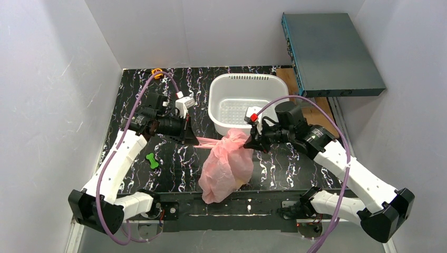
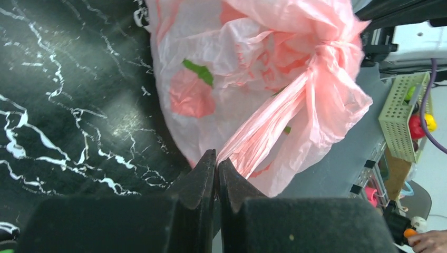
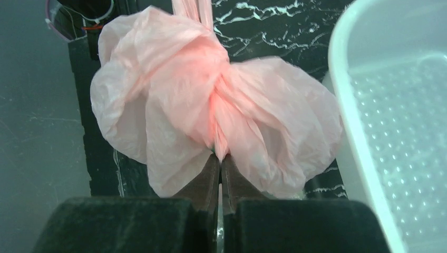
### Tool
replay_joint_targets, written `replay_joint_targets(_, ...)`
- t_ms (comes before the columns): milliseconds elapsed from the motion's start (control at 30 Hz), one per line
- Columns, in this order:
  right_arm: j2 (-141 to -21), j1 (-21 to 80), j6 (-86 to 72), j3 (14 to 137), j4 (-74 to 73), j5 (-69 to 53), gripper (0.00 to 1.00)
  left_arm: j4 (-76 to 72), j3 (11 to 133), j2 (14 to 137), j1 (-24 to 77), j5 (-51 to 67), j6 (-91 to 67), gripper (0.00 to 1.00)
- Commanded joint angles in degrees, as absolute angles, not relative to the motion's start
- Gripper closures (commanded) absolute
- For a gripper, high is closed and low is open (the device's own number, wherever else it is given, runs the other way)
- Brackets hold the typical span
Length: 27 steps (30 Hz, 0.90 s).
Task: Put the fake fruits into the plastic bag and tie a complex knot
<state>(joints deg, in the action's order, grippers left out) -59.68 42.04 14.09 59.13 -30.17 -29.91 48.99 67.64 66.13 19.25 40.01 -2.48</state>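
The pink plastic bag (image 1: 226, 164) hangs bulging from my two grippers over the middle front of the black marbled table, its top gathered into a twisted bunch (image 1: 235, 138). A thin pink strand (image 1: 208, 141) runs left from that bunch into my left gripper (image 1: 193, 139), which is shut on the strand's end (image 2: 263, 126). In the left wrist view the gripper (image 2: 217, 161) has its jaws pressed together. My right gripper (image 1: 253, 141) is shut on the bag's bunched plastic from the right, and its jaws (image 3: 220, 157) pinch a pink fold (image 3: 211, 100). The fake fruits are hidden inside the bag.
A white perforated basket (image 1: 219, 100) stands just behind the bag, close to the right gripper, and its rim (image 3: 350, 132) shows in the right wrist view. A small green bone-shaped toy (image 1: 152, 160) lies at the left front. A dark teal box (image 1: 332, 52) sits at the back right.
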Motion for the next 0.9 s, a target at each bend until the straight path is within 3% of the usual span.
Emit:
replay_joint_targets(0,-56.8,36.58,22.71,57.87,-39.96,-31.64,0.99,52.57,65.05,65.84,15.35,30.02,-0.35,1.0)
replay_joint_targets(433,-52.99,25.34,35.03,55.33,-50.61,-34.98,0.99,51.91,59.26,65.36,11.57,22.85,1.5,1.0)
replay_joint_targets(767,-51.22,25.22,41.16,48.04,-49.82,-32.68,0.99,51.48,57.28,69.05,8.4,17.06,0.74,1.0)
replay_joint_targets(867,-51.89,25.67,39.49,48.29,-48.69,-34.2,0.99,50.25,57.18,68.8,8.28,26.43,0.44,1.0)
